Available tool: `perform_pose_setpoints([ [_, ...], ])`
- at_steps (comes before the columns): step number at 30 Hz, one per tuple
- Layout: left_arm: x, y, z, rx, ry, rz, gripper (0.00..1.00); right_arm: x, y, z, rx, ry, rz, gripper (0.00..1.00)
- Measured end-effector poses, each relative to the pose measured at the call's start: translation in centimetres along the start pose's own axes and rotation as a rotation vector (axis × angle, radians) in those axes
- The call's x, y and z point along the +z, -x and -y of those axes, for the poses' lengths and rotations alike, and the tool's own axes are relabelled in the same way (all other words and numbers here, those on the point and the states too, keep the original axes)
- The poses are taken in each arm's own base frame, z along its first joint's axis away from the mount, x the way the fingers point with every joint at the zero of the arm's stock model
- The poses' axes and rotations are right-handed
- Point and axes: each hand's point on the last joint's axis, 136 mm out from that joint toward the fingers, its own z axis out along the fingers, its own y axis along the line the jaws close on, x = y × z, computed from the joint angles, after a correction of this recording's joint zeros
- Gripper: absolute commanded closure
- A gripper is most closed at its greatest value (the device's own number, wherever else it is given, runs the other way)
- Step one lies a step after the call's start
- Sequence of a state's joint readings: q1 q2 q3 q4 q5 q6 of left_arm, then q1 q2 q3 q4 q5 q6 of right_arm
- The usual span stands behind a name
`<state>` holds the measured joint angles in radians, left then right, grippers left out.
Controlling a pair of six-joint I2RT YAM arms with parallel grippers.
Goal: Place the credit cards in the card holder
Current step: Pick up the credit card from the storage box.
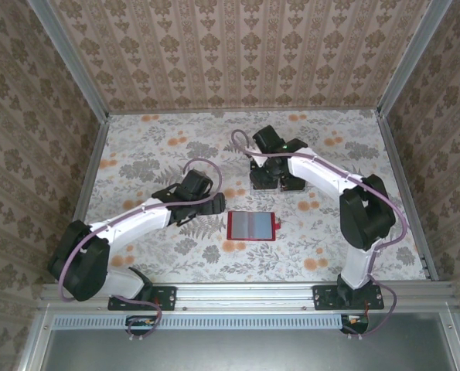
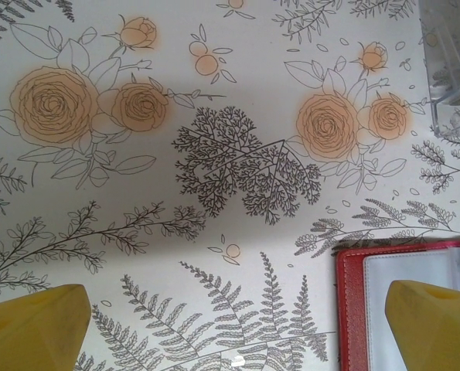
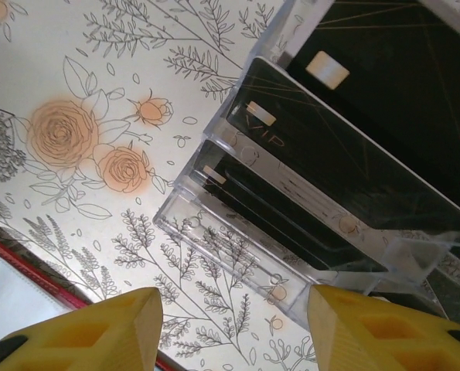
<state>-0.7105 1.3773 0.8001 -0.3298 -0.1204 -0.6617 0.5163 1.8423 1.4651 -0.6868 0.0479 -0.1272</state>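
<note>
The left claw [image 2: 233, 332] is hanging wide open over the flowery surface [image 1: 160, 147], holding nothing. The red card holder [image 1: 251, 226] is lying open and flat at its 4 o'clock, near the middle. At the holder's 1 o'clock, the black credit cards [image 3: 353, 154] are standing in a clear rack [image 3: 237, 239]. The right claw [image 3: 230, 305] is hovering there, fingers apart, gripping nothing.

The one text we can read is "VIP", in pale letters on a black credit card [image 3: 330, 166] standing in the clear plastic rack [image 3: 214, 239].
</note>
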Motion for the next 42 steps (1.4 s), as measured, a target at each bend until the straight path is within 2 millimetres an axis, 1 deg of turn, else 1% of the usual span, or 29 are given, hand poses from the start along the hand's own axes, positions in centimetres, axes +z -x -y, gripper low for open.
perform_pose_setpoints([
  [6,0.3,0.2,-0.7,-0.020,0.011,-0.006,0.00,1.1,0.3,-0.3,-0.057,-0.017,-0.019,0.46],
  [13,0.4,0.5,-1.1,-0.036,0.012,-0.007,0.00,2.3,0.1,-1.0,-0.095,-0.016,-0.046,0.48],
  [16,0.4,0.4,-1.1,-0.037,0.012,-0.008,0.00,2.8,-0.2,-0.9,-0.106,-0.027,-0.059,0.49],
  [25,0.4,0.6,-1.2,-0.043,0.011,-0.007,0.00,3.3,-0.8,-0.1,-0.129,-0.077,-0.085,0.52],
  [34,0.6,0.7,-0.9,-0.056,-0.005,-0.004,0.00,3.5,-1.3,0.4,-0.158,-0.108,-0.103,0.56],
  [41,0.7,0.6,-0.8,-0.059,-0.008,-0.007,0.00,3.7,-1.6,0.7,-0.178,-0.123,-0.112,0.62],
  [42,0.7,0.6,-0.8,-0.059,-0.007,-0.008,0.00,3.7,-1.6,0.7,-0.179,-0.123,-0.112,0.64],
])
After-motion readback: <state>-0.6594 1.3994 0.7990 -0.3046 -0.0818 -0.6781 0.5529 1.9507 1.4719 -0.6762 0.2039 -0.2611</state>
